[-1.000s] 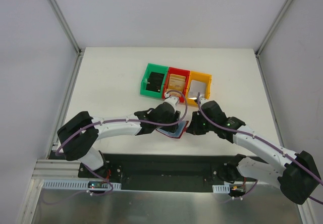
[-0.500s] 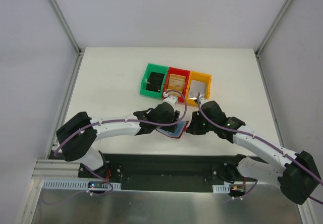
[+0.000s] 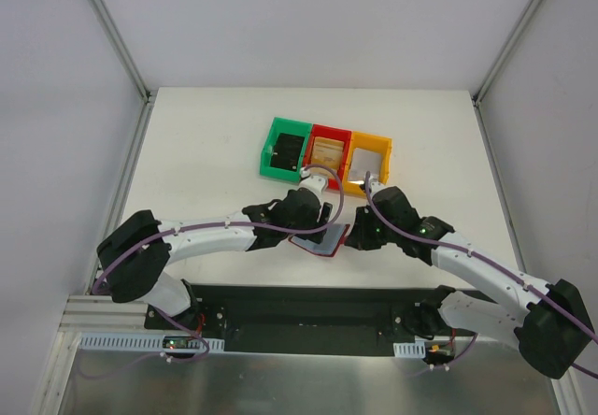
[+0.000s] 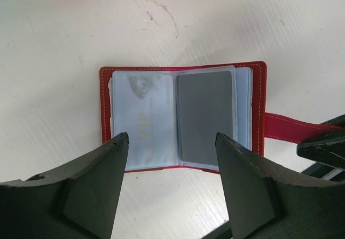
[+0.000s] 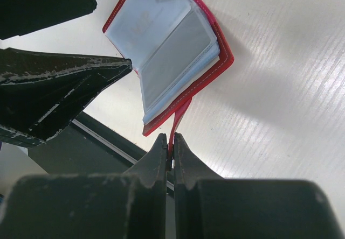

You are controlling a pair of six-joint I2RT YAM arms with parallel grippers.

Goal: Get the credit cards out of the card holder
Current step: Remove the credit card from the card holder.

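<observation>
Red strap (image 5: 180, 115), right gripper (image 5: 171, 141) pinching it, seems hidden overhead.

Dark red card holder (image 4: 180, 118) lies open, inside facing up.

Illumination is bright and diffuse. My right gripper (image 5: 170, 140) renders dark and blurred at close range. The card holder (image 5: 172, 40) casts a soft shadow on the table (image 5: 280, 88).

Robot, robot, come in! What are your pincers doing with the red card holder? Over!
Left pincer open, hovering over the card holder. Right pincer shut on its strap. Holder lies open, cards not yet out. Bins behind, not in the way.
</observation>
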